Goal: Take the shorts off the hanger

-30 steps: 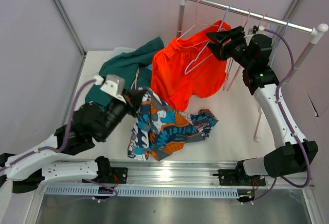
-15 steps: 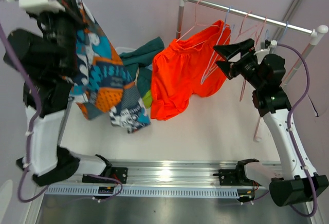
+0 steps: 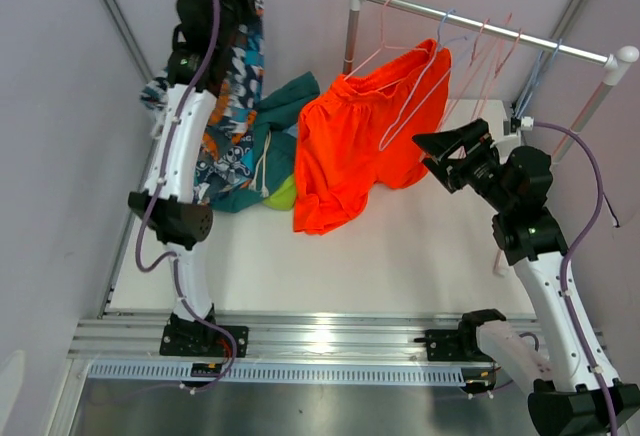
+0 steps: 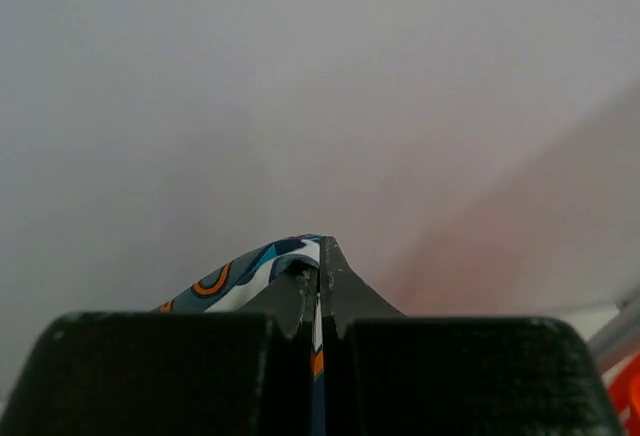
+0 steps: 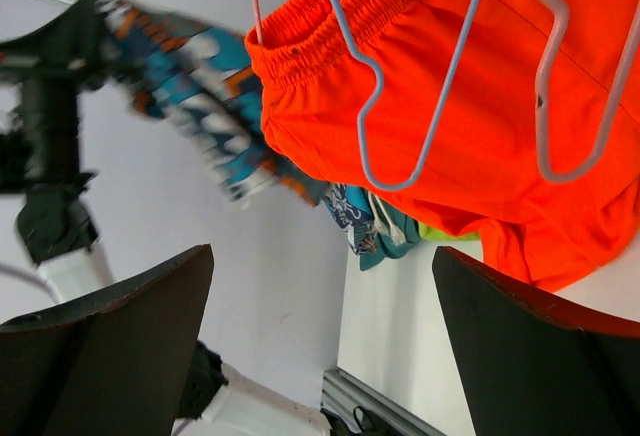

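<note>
The bright orange shorts point(image 3: 350, 146) hang from a hanger point(image 3: 385, 51) on the rail point(image 3: 480, 31); they also show in the right wrist view point(image 5: 470, 126). My left gripper point(image 3: 235, 1) is raised high at the back left, shut on the teal-white-orange print shorts point(image 3: 225, 106), which dangle below it. In the left wrist view the left gripper point(image 4: 320, 256) pinches the print fabric point(image 4: 240, 276). My right gripper point(image 3: 440, 151) is open and empty, right of the orange shorts and apart from them point(image 5: 322, 256). Dark teal shorts point(image 3: 285, 106) and a bit of lime green shorts point(image 3: 282, 193) lie on the table. Light blue shorts are hidden.
Several empty pink and blue wire hangers point(image 3: 490, 46) hang on the rail; a light blue one point(image 5: 375, 86) lies against the orange shorts. The rack's posts point(image 3: 352, 26) stand at the back and right. Grey walls point(image 3: 60, 106) close in the white table point(image 3: 400, 256).
My left arm lifted the print shorts off the table and swung them up to the back left. My right gripper let go of the hanger, opened and drew back down and right.
</note>
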`<action>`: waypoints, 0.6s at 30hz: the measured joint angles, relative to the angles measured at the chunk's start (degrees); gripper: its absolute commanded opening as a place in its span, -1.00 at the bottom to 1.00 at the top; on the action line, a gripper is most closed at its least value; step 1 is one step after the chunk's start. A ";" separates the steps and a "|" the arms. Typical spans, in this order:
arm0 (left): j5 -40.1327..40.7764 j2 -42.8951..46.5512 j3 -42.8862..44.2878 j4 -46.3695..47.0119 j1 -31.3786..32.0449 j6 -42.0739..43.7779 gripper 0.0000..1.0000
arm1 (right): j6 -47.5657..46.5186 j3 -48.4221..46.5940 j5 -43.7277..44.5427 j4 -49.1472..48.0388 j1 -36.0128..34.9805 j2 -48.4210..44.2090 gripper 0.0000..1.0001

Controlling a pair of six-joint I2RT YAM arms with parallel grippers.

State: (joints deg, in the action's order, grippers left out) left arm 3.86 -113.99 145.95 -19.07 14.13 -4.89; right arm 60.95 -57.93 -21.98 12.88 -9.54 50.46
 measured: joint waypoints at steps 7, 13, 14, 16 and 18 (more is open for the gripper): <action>-10.67 -6.34 -11.28 -5.38 3.43 -3.04 -0.38 | -2.75 -1.16 0.28 -1.70 -3.08 2.23 0.96; -13.73 -5.46 -23.98 -8.31 8.11 -3.85 0.98 | -7.06 -12.92 3.13 -2.38 -11.50 10.03 0.95; -13.60 -4.42 -26.51 -8.22 8.11 -3.87 0.98 | -7.78 -15.80 3.54 -2.58 -12.70 11.72 0.95; -12.90 -0.83 -32.96 -8.59 7.67 -3.85 0.98 | -9.14 -21.55 4.57 -2.93 -14.88 14.88 0.95; -11.76 4.02 -38.64 -9.14 6.93 -3.85 0.99 | -10.36 -26.60 5.81 -3.39 -16.76 17.66 0.95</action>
State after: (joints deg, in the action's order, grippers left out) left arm -7.90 -109.97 107.31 -28.21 21.06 -8.73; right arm 50.59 -84.53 -16.16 9.50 -26.30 68.12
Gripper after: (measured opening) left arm 0.993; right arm 0.977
